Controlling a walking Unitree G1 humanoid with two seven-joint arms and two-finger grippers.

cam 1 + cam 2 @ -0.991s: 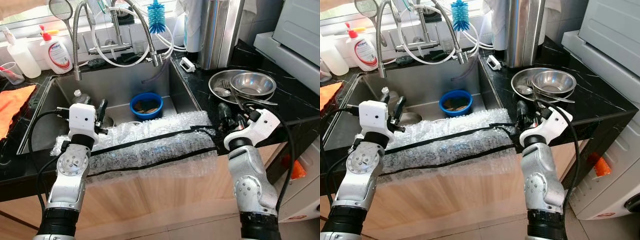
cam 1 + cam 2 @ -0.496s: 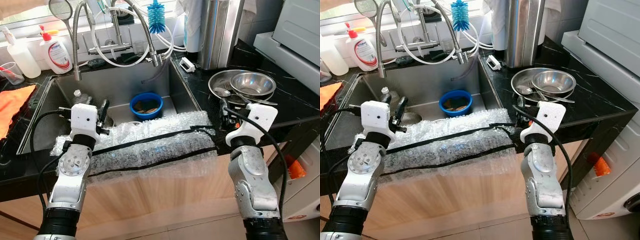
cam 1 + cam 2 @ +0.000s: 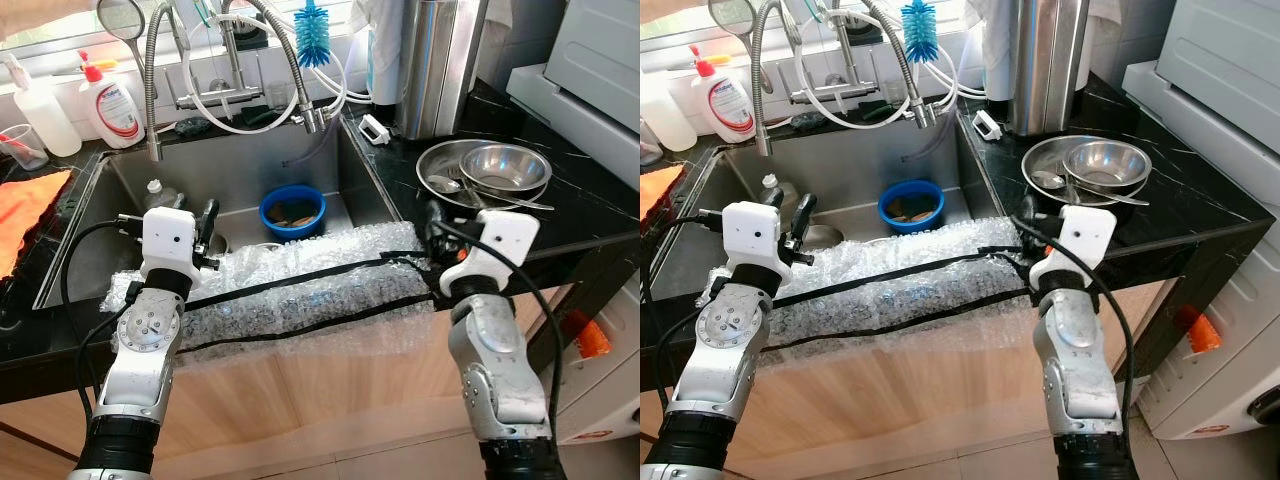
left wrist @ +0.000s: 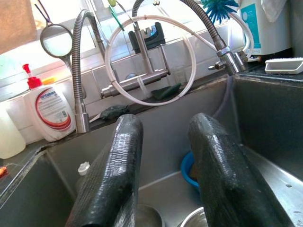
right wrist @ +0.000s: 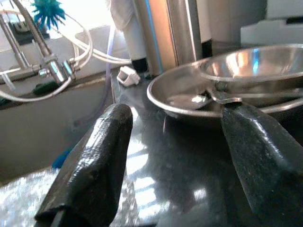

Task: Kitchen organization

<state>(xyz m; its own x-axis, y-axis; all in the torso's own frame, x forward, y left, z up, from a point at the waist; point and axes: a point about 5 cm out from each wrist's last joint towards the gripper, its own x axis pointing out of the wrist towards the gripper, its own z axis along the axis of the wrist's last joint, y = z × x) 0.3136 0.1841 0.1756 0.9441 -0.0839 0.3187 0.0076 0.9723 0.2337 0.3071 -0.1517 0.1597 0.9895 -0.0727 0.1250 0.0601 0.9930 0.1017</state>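
Note:
A steel plate (image 3: 445, 170) on the black counter holds a steel bowl (image 3: 505, 165) and a spoon (image 5: 189, 100). My right gripper (image 3: 435, 215) is low over the counter just in front of the plate, by the sink's right corner, open and holding nothing. A blue bowl (image 3: 292, 210) sits in the steel sink (image 3: 240, 160). Bubble wrap (image 3: 300, 290) with black tape covers the sink's front edge. My left gripper (image 3: 205, 225) hangs over the sink's left front, open and empty, pointing toward the tap (image 4: 142, 75).
A soap bottle (image 3: 112, 100) and a white bottle (image 3: 45, 110) stand at the back left, with an orange cloth (image 3: 25, 205) on the left counter. A blue brush (image 3: 312, 35), a tall steel cylinder (image 3: 440, 60) and a white appliance (image 3: 600, 70) stand behind. A small bottle (image 3: 160, 192) stands in the sink.
My right gripper has turned and shifted a little left, toward the sink corner. The left arm has stayed almost where it was.

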